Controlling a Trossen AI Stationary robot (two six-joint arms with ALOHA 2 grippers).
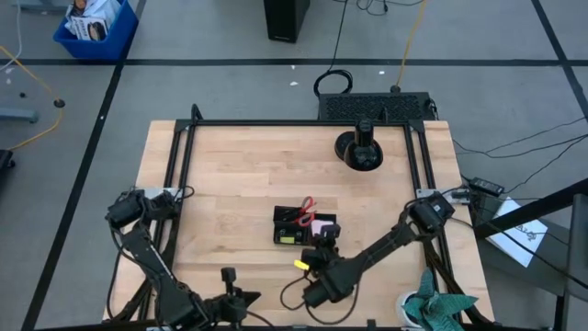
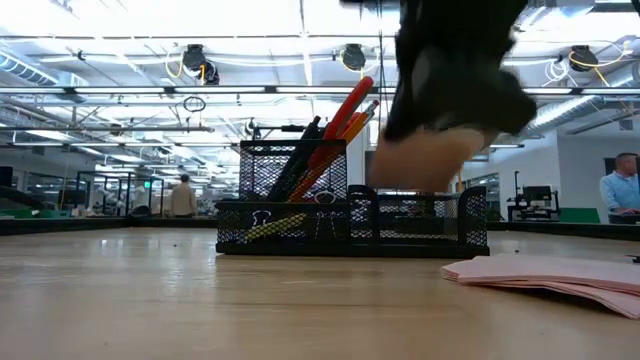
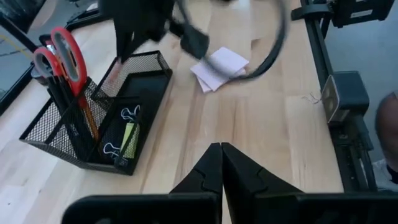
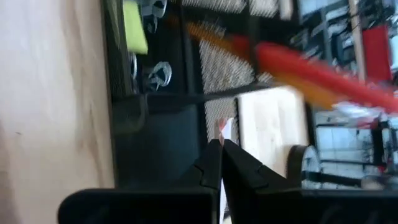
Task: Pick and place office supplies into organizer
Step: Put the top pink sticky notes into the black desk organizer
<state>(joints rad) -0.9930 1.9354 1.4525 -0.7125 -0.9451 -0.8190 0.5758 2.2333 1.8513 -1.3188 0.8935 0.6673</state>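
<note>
The right arm reaches diagonally in from the bench's right edge, its right gripper (image 1: 323, 250) hanging with fingers pressed shut on a pink sticky-note pad just over the near end of the low black wire-mesh organizer (image 1: 304, 225), at the middle of the bench. The left arm lies folded along the near-left corner, its left gripper (image 3: 221, 163) closed on nothing and pointing across bare wood toward the organizer. Red-handled scissors (image 3: 60, 54) stand upright with orange pencils (image 2: 343, 118) and dark pens in the organizer's tall back section; small dark binder clips (image 3: 119, 132) and a tiny yellow piece (image 3: 129, 137) lie in its low front tray. Another pink square sticky-note pad (image 3: 219, 68) rests on the pale wooden bench (image 1: 230, 184) beside the organizer. A round black stand (image 1: 360, 150) sits toward the far-right corner. People stand in the workshop hall beyond.
</note>
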